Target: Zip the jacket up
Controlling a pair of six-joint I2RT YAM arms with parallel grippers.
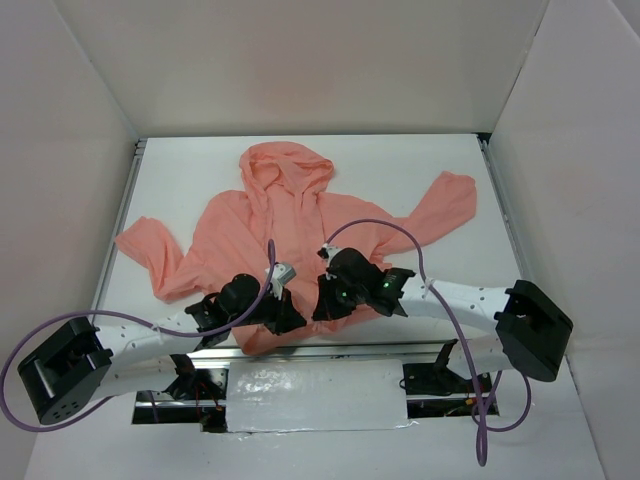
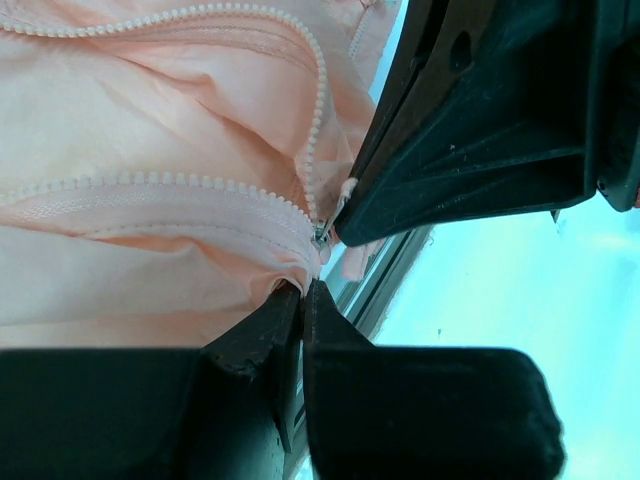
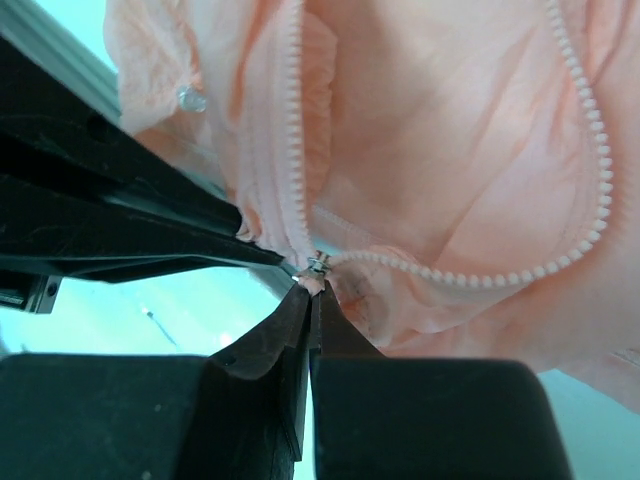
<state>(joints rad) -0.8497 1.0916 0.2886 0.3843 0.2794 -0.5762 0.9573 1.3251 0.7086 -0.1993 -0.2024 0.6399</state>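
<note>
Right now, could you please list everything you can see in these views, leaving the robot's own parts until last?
jacket: one, salmon pink, spread on the table, hood away from the arms
zipper: one, pale pink teeth, open up the jacket's front
slider: one, silvery, at the zipper's bottom end
table: one, white, under the jacket
walls: three, white, around the table
cables: two, purple, looping from the arms
arms: two, white, reaching to the jacket's hem
left fingers: one pair, black, shut on the jacket's hem beside the slider
right fingers: one pair, black, shut on the jacket at the slider
</note>
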